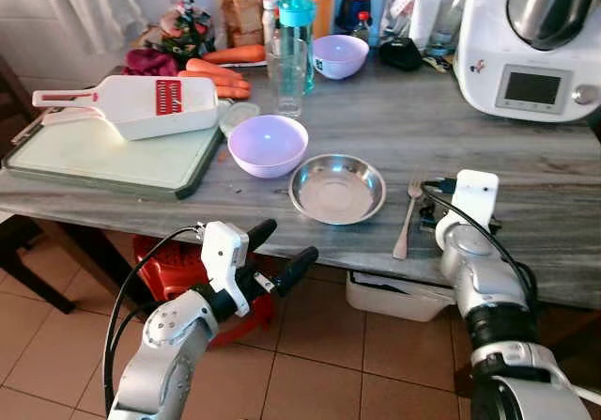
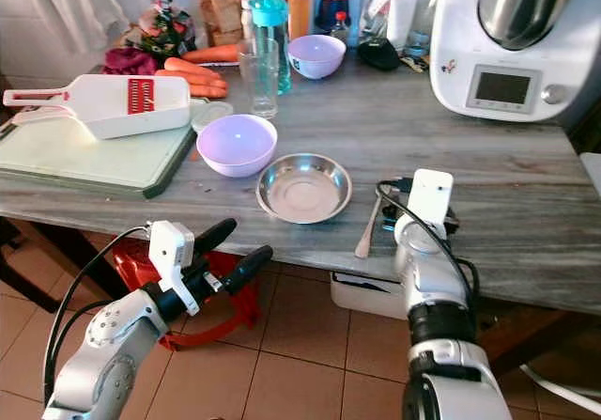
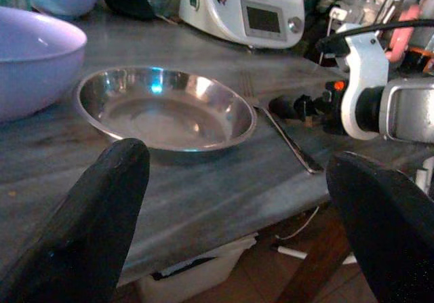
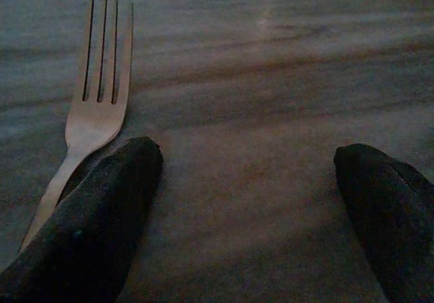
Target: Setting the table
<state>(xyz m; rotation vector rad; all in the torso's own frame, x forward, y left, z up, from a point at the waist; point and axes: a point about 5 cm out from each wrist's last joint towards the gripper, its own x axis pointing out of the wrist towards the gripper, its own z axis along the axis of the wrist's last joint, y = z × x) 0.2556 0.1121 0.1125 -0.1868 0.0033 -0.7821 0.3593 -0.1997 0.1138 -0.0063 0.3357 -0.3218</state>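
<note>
Your right pincer rests spread wide on the surface, empty, beside the fork | your left pincer hangs wide open, empty, in front of the steel bowl

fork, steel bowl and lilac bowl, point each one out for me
fork (image 1: 406,221), left eye view, middle of its handle
steel bowl (image 1: 336,189), left eye view, its flat bottom
lilac bowl (image 2: 236,143), right eye view, its inside

Steel dish, shallow, empty, sat upright nr table front edge. Fork lay flat just beside it, robot's right, tines pointing away. Lilac bowl, empty, upright, close behind-left of dish.
</note>
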